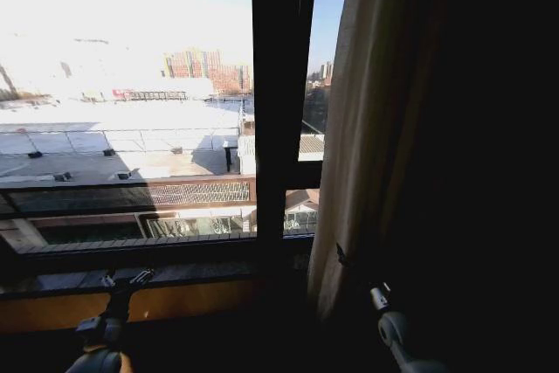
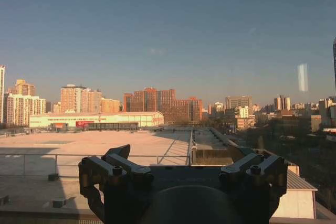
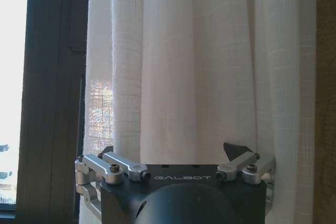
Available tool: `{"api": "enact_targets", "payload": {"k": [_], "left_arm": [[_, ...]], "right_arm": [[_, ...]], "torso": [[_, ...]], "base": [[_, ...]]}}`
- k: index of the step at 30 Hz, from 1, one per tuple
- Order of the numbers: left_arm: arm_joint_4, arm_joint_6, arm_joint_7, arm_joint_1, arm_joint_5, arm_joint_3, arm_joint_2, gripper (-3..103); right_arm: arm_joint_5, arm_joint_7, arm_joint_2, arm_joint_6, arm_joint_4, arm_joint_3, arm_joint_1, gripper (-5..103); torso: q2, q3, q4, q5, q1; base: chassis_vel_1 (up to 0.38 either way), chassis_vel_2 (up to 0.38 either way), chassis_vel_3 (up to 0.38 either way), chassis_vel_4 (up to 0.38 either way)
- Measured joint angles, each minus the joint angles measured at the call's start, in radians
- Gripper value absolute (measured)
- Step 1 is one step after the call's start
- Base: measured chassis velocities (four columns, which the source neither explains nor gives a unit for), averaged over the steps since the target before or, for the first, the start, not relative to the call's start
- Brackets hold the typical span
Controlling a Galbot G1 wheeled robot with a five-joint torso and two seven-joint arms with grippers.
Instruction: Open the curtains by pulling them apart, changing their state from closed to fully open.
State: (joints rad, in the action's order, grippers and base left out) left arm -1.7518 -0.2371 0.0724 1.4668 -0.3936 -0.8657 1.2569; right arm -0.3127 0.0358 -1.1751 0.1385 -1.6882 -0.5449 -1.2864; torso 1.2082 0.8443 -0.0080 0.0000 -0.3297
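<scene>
A sheer cream curtain point(image 1: 358, 128) hangs gathered in pleats at the right of the window, just right of the dark upright of the frame. My right gripper point(image 1: 346, 261) is low in front of its middle. In the right wrist view the pleated curtain point(image 3: 199, 66) hangs straight ahead, close in front of the open right gripper point(image 3: 172, 151). I cannot tell whether the fingers point(image 3: 237, 148) touch the fabric. My left gripper point(image 1: 129, 279) is low at the left by the sill. It stands open point(image 2: 181, 153), facing bare glass with nothing between its fingers.
A dark window-frame upright point(image 1: 281, 85) stands just left of the curtain and also shows as the upright point(image 3: 52, 77) in the right wrist view. A wall in deep shadow covers the far right. The window sill point(image 1: 52, 282) runs along below the glass, over a wooden ledge.
</scene>
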Motion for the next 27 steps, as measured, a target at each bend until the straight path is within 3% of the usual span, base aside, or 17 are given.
{"api": "enact_targets", "payload": {"k": [16, 27], "left_arm": [[0.0, 0.0, 0.0, 0.0, 0.0, 0.0, 0.0, 100], [0.0, 0.0, 0.0, 0.0, 0.0, 0.0, 0.0, 100]], "right_arm": [[0.0, -0.002, 0.0, 0.001, 0.002, 0.0, 0.001, 100], [0.0, -0.002, 0.0, 0.001, 0.002, -0.001, 0.002, 100]], "torso": [[0.0, 0.0, 0.0, 0.0001, 0.0], [0.0, 0.0, 0.0002, -0.0001, 0.0]], "base": [[0.017, 0.008, -0.017, -0.009], [0.205, 0.151, -0.198, -0.139]]}}
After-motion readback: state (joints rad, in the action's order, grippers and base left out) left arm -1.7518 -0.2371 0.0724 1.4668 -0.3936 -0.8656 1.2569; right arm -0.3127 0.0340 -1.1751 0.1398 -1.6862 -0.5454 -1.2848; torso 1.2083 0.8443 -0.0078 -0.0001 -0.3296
